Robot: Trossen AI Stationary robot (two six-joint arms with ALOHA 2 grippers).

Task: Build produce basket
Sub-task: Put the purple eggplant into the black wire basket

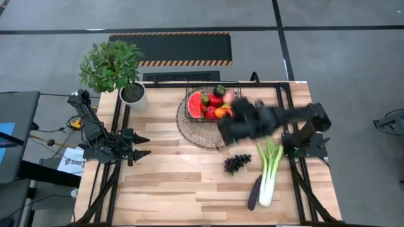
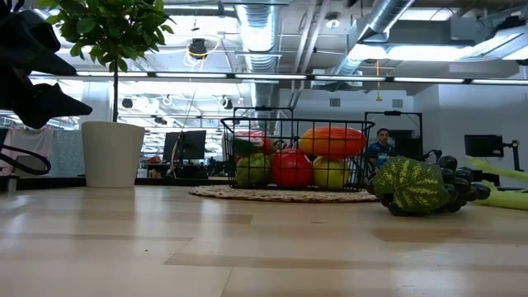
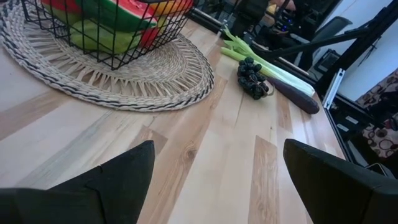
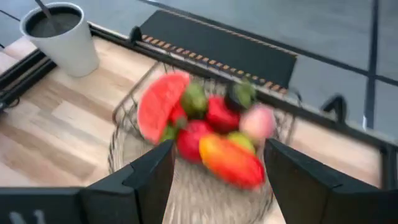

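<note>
The pale, striped-plank wooden worktop (image 1: 189, 183) carries everything, with an open workshop behind — ducts overhead, a person seated far off. On a round woven straw mat (image 1: 197, 135) sits the dark wire-mesh basket (image 1: 211, 104), already holding a watermelon slice (image 1: 196, 104), a red apple (image 1: 215, 99) and an orange-red mango (image 4: 231, 160). The right gripper (image 4: 217, 171) hangs just over its near-right edge, fingers parted with nothing between them. Still out on the worktop: a long green-and-white leek (image 1: 269, 171), lengthwise near-to-far, a purple eggplant (image 1: 254, 193) alongside it and a dark grape bunch (image 1: 237, 163) — all nearer the right arm. The left gripper (image 1: 142, 146) waits far left, wide open and holding nothing.
</note>
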